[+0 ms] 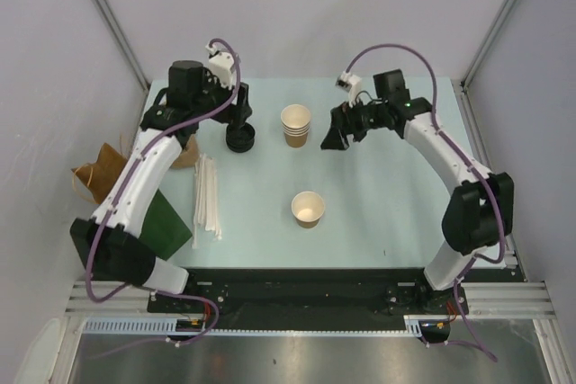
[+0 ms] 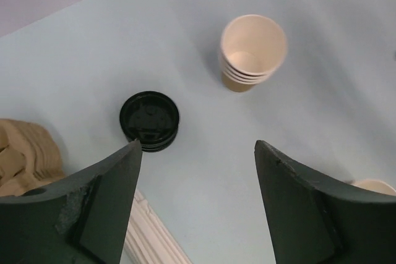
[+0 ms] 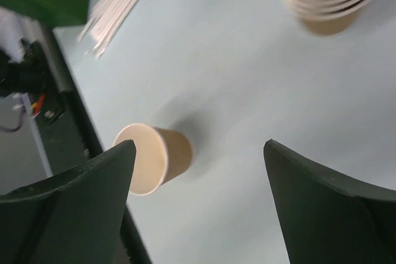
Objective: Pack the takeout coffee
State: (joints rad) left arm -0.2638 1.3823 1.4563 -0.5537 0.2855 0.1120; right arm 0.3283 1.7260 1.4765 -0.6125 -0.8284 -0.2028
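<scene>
A single small tan cup point(image 1: 308, 209), cream inside, stands open with no lid on it at the table's middle front; it also shows in the right wrist view point(image 3: 151, 157). No lidded cup shows in any view. A short stack of black lids point(image 1: 240, 139) lies at the back left, seen in the left wrist view point(image 2: 150, 120). My left gripper point(image 1: 241, 119) hovers open and empty high above the table. My right gripper point(image 1: 335, 137) is open and empty point(image 3: 199, 145), raised right of the nested cups.
A stack of nested tan cups point(image 1: 295, 125) stands at the back middle. White straws point(image 1: 207, 195) lie at the left. A green bag point(image 1: 166, 222) lies at the front left, with brown paper items point(image 1: 99, 168) beyond the table's left edge.
</scene>
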